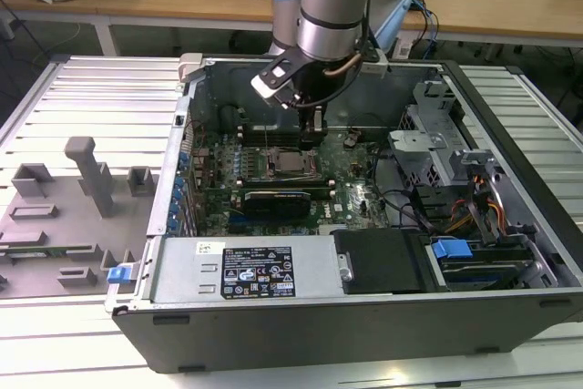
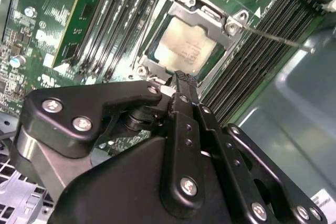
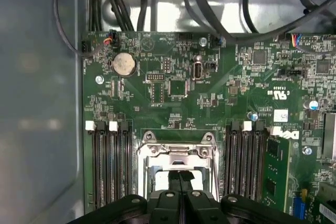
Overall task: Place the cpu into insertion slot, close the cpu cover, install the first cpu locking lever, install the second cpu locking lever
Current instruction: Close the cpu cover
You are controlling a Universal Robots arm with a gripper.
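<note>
The cpu (image 2: 181,51) lies flat in the insertion slot (image 1: 290,167), its silver top showing through the window of the cpu cover (image 2: 212,20). The cover's grey metal frame is down over the chip. A thin metal locking lever (image 2: 283,40) sticks out from one corner of the socket, over the memory slots. My gripper (image 1: 312,134) hangs just above the socket, between the two banks of memory slots, its black fingers (image 2: 181,85) pressed together with nothing between them. In the first wrist view the gripper (image 3: 181,176) is over the cover (image 3: 176,150).
Long black memory slots (image 3: 107,166) flank the socket on both sides. A black expansion card (image 1: 278,199) lies in front of it, and a drive cage with cables (image 1: 437,157) fills the exterior view's right. Grey fixtures (image 1: 64,216) stand on the table outside the case.
</note>
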